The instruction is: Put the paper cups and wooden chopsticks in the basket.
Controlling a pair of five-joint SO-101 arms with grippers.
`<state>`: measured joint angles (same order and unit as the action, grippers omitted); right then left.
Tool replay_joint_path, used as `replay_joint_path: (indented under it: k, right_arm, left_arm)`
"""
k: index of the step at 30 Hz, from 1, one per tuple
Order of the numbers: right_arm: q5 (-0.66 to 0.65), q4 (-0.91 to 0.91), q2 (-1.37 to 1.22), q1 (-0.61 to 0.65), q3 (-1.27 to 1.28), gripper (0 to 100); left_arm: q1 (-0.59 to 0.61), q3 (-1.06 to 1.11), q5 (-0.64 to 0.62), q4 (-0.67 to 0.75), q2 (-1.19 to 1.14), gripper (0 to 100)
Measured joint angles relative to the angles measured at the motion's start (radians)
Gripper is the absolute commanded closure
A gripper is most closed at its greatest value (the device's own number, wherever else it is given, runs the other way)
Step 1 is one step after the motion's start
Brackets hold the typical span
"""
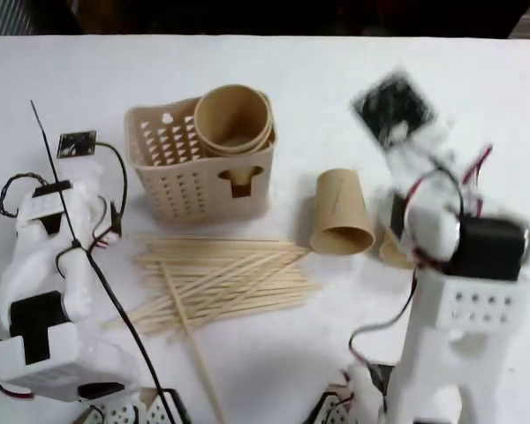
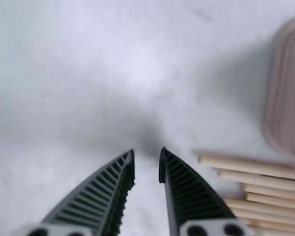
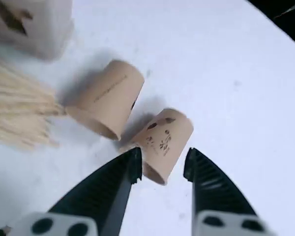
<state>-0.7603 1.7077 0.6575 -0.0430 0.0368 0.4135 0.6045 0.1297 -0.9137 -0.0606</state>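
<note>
The left arm sits at the left side of the white surface [image 1: 336,62]. Its left claw [image 2: 147,164] points down at bare surface, fingers slightly apart and holding nothing. The right arm stands at the right side. Its right claw [image 3: 162,161] is lowered, fingers spread wide to either side of a printed brown paper cup [image 3: 164,137] lying on its side; contact cannot be confirmed. A plain brown paper cup [image 1: 343,212] lies on its side just beside the printed one, its rim near the ends of the light wooden chopsticks [image 1: 221,278]. These form a loose pile in front of the beige perforated plastic basket [image 1: 194,190]. Nested brown paper cups [image 1: 234,119] stand upright inside the basket.
</note>
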Motion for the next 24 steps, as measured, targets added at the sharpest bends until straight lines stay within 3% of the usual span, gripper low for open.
replay_joint_path:
  k: [9,17,24]
  right_arm:
    - [-0.281,-0.186,0.313,-0.063,0.598,82.7]
    - [-0.546,-0.319,0.256,-0.238,0.709,67.6]
    - [-0.595,-0.496,0.195,-0.262,0.813,67.5]
  left_arm:
    - [0.0,0.0,0.0,0.0,0.0,90]
    - [0.0,0.0,0.0,0.0,0.0,90]
    - [0.0,0.0,0.0,0.0,0.0,90]
